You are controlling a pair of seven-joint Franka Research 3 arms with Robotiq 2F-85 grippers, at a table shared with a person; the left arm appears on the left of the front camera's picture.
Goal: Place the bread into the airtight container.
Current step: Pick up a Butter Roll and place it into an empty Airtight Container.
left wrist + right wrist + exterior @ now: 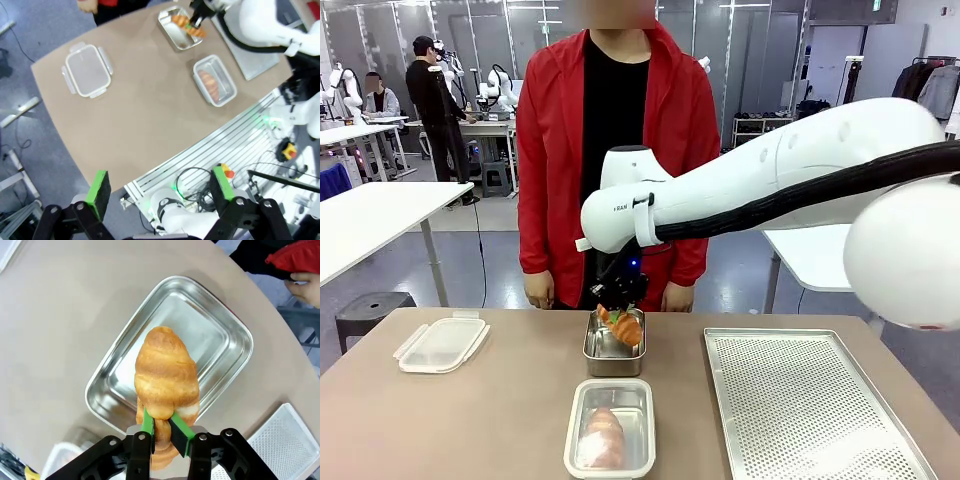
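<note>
Two pincers hang over a brown lab table [470, 420]: right pincer [161, 422] clamped on bread [165, 375], left pincer [160, 186] wide apart, empty.

On the table [470, 420], a pan [605, 355] sits midway along the far edge, with bread [623, 325] held above it by the right gripper [162, 424]. Directly before the pan, at the near edge, the container [610, 470] holds a second bread [603, 437]. The lid [442, 343] lies near the far left corner, and a perforated tray [810, 400] lies along the right edge.
</note>
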